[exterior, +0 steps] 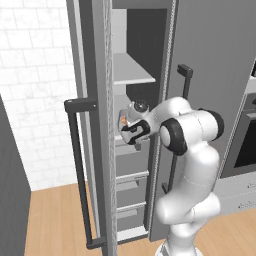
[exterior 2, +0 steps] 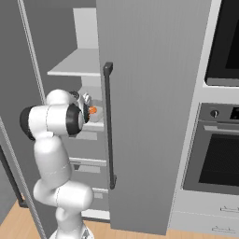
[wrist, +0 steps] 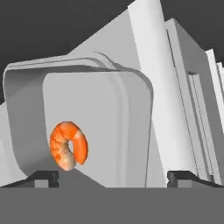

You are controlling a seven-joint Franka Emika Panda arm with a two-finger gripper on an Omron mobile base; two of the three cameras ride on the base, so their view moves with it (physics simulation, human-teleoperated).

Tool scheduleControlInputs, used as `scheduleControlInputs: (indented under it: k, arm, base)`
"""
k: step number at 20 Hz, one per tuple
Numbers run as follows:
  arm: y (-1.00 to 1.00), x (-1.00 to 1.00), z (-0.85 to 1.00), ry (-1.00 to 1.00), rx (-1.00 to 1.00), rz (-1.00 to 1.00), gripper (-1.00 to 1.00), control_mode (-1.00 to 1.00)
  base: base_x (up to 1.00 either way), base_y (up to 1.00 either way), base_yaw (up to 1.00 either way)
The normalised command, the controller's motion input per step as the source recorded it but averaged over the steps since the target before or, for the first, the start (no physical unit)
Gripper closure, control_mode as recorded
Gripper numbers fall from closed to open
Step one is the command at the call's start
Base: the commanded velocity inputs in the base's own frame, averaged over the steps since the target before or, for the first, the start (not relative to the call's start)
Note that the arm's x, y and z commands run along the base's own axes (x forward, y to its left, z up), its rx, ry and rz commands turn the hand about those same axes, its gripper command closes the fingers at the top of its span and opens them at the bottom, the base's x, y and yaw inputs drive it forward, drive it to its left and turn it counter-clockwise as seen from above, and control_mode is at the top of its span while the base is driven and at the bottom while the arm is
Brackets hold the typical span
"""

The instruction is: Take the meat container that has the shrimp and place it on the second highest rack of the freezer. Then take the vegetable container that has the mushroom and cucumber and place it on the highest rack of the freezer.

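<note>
Reaching into the open freezer at centre frame, our gripper shows its two dark fingertips spread wide at the bottom corners of the hand view, released and grasping nothing. Between and beyond them we see the pale meat container, with the curled orange shrimp lying in its lower left. In the left base view, the highest rack juts out above our hand, upper centre of the frame.
</note>
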Motion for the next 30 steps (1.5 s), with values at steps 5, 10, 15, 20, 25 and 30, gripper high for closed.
scheduleControlInputs:
  k: [5,10,15,20,25,30]
  arm:
    - [0.00,-1.00,0.24,-0.23,0.00,-0.07,-1.00,-1.00]
    - [-0.01,-1.00,0.70,-0.20,0.00,-0.09,-1.00,-1.00]
    - [-0.20,-1.00,1.00,-0.16,0.00,-0.01,-1.00,-1.00]
    - [-0.54,-0.76,1.00,-0.04,0.03,0.00,-1.00,-1.00]
    - [-0.56,-0.66,1.00,0.00,0.06,0.00,-1.00,-1.00]
    - [-0.24,-0.99,1.00,0.05,-0.01,0.00,-1.00,-1.00]
  base:
    - [0.00,0.00,0.00]
    - [0.00,0.00,0.00]
    - [0.00,0.00,0.00]
    - [0.00,0.00,0.00]
    - [0.00,0.00,0.00]
    - [0.00,0.00,0.00]
